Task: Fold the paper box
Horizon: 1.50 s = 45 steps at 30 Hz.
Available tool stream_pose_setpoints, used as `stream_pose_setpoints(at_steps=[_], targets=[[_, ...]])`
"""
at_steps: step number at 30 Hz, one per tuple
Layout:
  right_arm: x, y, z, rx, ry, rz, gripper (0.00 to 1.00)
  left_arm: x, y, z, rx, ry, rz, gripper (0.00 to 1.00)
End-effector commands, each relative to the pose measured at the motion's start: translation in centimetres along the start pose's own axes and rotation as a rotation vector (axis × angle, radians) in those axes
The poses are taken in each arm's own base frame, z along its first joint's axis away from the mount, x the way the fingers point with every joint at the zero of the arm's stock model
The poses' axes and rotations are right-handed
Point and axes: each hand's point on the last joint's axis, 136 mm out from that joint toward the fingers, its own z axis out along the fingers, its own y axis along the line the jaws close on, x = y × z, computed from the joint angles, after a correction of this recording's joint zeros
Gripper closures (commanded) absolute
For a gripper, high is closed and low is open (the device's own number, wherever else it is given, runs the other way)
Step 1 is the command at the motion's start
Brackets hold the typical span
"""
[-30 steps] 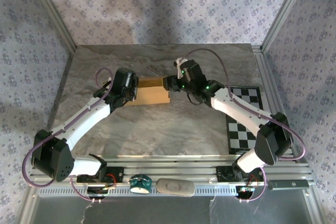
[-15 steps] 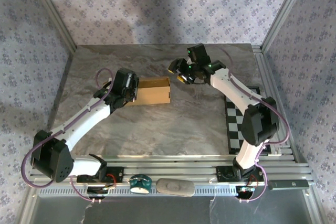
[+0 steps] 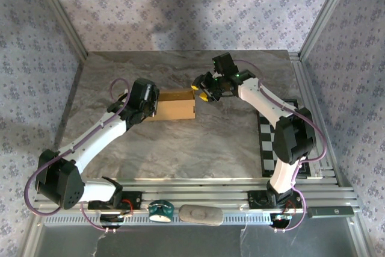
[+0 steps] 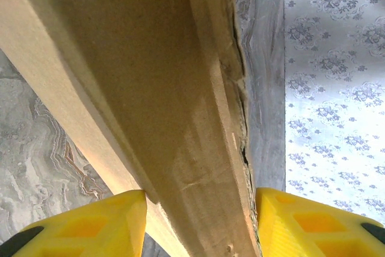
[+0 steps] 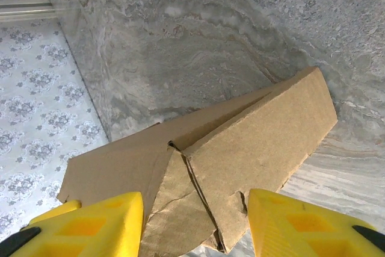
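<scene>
The tan paper box (image 3: 178,106) lies partly folded on the marbled table (image 3: 180,148), left of centre. My left gripper (image 3: 156,102) is at its left end. In the left wrist view both yellow fingers (image 4: 96,224) have a raised cardboard wall (image 4: 168,88) between them, and my left gripper (image 4: 201,221) is part open around it. My right gripper (image 3: 197,93) is at the box's right end. In the right wrist view its fingers (image 5: 289,221) straddle the torn, creased corner flaps (image 5: 240,142), and the cardboard spans the whole gap of my right gripper (image 5: 195,227).
A black-and-white checkered board (image 3: 283,139) lies at the table's right edge under the right arm. Aluminium frame posts and patterned walls close in the sides and back. A teal object (image 3: 161,210) and a grey oval (image 3: 200,214) rest on the near rail.
The right arm swung out toward the back right, then returned to the box's right end with its jaws narrowing around the corner. The left arm and the box stayed put.
</scene>
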Motion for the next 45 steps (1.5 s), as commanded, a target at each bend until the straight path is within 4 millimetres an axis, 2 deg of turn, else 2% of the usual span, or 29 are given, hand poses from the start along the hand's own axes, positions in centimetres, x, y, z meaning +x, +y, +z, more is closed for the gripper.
stream_pose_setpoints(at_steps=[1, 3, 9, 14, 24, 31, 36, 40, 45], targets=[[0.4, -0.3, -0.6, 0.015, 0.007, -0.01, 0.51, -0.2, 1.5, -0.3, -0.05, -0.013, 0.039, 0.5], [0.3, -0.5, -0.8, 0.055, -0.004, -0.059, 0.53, -0.3, 1.5, -0.3, -0.051, -0.015, 0.038, 0.5], [0.5, -2.9, -0.4, 0.198, -0.019, -0.214, 0.56, -0.2, 1.5, -0.2, -0.053, -0.013, 0.039, 0.51], [0.3, -3.5, -0.5, 0.311, -0.064, -0.383, 0.56, -0.2, 1.7, -0.2, -0.057, -0.014, 0.04, 0.51], [0.2, -4.6, -0.5, 0.412, -0.128, -0.486, 0.61, -0.1, 1.6, -0.3, -0.053, -0.013, 0.041, 0.51], [0.3, -3.3, -1.3, 0.365, -0.145, -0.487, 0.63, -0.1, 1.5, -0.6, -0.044, -0.015, 0.046, 0.52], [0.5, -1.4, -2.3, 0.247, -0.119, -0.396, 0.52, -0.2, 1.8, -0.7, -0.051, -0.015, 0.046, 0.52], [1.1, 0.0, -2.6, 0.162, -0.062, -0.344, 0.5, -0.3, 2.2, -0.8, -0.056, -0.016, 0.047, 0.52], [1.2, 0.0, -2.0, 0.128, -0.041, -0.306, 0.51, -0.3, 2.2, -0.8, -0.053, -0.016, 0.047, 0.53]])
